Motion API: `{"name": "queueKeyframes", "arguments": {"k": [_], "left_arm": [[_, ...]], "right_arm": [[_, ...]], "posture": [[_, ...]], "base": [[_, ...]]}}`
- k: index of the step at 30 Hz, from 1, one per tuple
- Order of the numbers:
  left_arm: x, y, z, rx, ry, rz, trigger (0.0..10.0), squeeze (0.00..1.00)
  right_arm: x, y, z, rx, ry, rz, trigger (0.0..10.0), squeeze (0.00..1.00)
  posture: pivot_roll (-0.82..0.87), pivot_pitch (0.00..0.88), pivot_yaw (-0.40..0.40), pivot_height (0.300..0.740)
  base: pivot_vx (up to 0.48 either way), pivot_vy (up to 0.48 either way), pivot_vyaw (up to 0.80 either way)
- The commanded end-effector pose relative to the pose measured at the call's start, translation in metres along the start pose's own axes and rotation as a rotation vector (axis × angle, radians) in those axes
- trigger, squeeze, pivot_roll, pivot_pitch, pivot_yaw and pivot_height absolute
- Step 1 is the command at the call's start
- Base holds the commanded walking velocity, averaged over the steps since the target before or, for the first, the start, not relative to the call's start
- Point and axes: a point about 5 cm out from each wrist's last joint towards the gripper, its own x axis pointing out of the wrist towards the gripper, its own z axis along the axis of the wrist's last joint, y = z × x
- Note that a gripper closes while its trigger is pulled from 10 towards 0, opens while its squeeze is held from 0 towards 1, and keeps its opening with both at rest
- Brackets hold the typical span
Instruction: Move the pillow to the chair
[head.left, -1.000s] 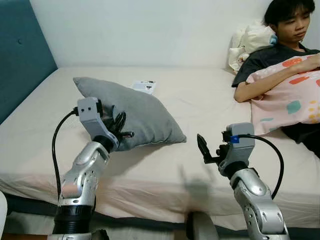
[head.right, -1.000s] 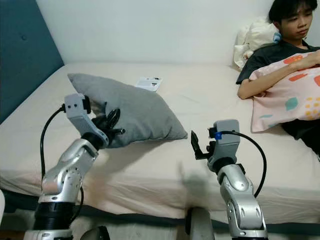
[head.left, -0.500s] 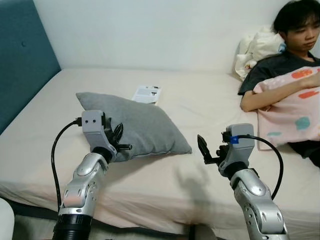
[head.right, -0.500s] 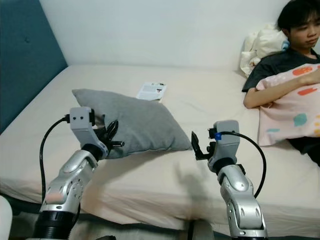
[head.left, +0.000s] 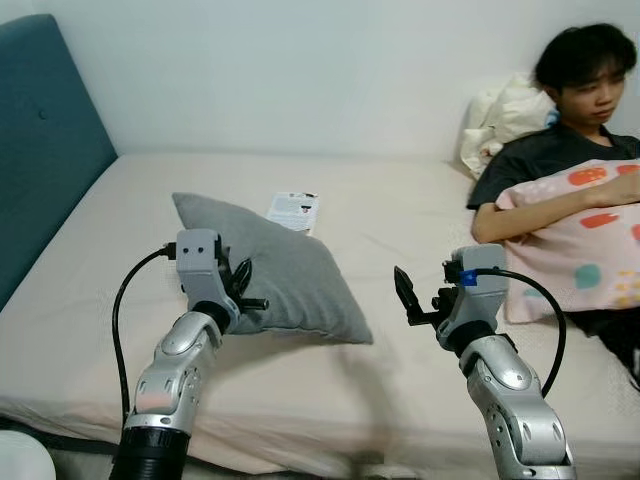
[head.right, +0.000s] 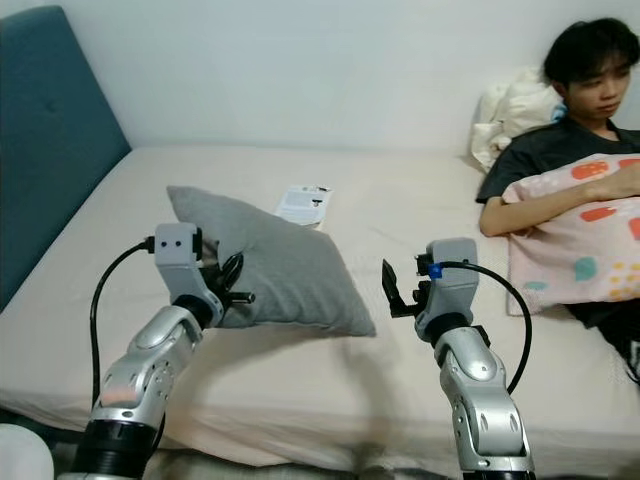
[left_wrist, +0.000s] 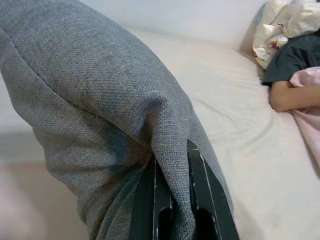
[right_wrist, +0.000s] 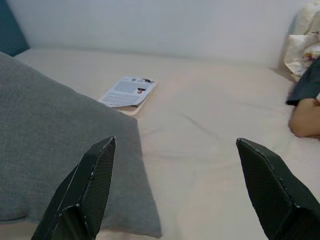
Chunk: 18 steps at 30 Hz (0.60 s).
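A grey pillow (head.left: 285, 270) is held up off the bed. My left gripper (head.left: 243, 288) is shut on its near edge; in the left wrist view the black fingers (left_wrist: 200, 195) pinch a fold of the grey fabric (left_wrist: 100, 100). To the pillow's right my right gripper (head.left: 408, 297) hovers over the mattress, open, with nothing between its fingers (right_wrist: 90, 185). The pillow's corner (right_wrist: 60, 160) lies just left of that gripper.
The beige bed (head.left: 400, 200) has a teal headboard (head.left: 45, 150) on the left. A leaflet (head.left: 293, 210) lies behind the pillow. A person (head.left: 570, 130) reclines at the right under a patterned blanket (head.left: 585, 240), with a cream bundle (head.left: 505, 105) behind.
The camera view has shifted as I move. The pillow has moved toward me and slightly right in my left gripper's hold. The right gripper stays open but has moved up.
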Motion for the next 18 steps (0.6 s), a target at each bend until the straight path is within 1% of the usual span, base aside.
{"name": "queueKeyframes", "arguments": {"k": [1, 7, 13, 15, 18], "left_arm": [[0.0004, 0.0003, 0.0081, 0.01, -0.059, 0.0, 10.0, 0.0], [0.0008, -0.0016, 0.0072, 0.023, -0.066, -0.006, 10.0, 0.0], [0.0009, -0.002, 0.0069, 0.024, -0.066, -0.007, 10.0, 0.0], [0.0011, -0.0021, 0.0065, 0.023, -0.066, -0.007, 10.0, 0.0], [0.0018, -0.0025, 0.0066, 0.021, -0.068, -0.011, 10.0, 0.0]], "right_arm": [[-0.0002, 0.0017, -0.0045, 0.002, 0.014, 0.008, 10.0, 0.0], [-0.0014, 0.0023, -0.0019, -0.024, -0.014, 0.018, 10.0, 0.0], [-0.0016, 0.0025, -0.0015, -0.023, -0.016, 0.02, 10.0, 0.0], [-0.0024, 0.0035, 0.0005, -0.011, -0.035, 0.033, 10.0, 0.0], [-0.0024, 0.0038, 0.0009, -0.017, -0.036, 0.039, 10.0, 0.0]], "posture": [[-0.07, 0.0, 0.014, 0.68], [-0.07, 0.0, 0.008, 0.68], [-0.07, 0.0, 0.009, 0.68], [-0.07, 0.0, 0.009, 0.68], [-0.07, 0.0, 0.008, 0.695]], "base": [[0.0, 0.0, 0.0], [0.0, 0.0, 0.0], [0.0, 0.0, 0.0], [0.0, 0.0, 0.0], [0.0, 0.0, 0.0]]}}
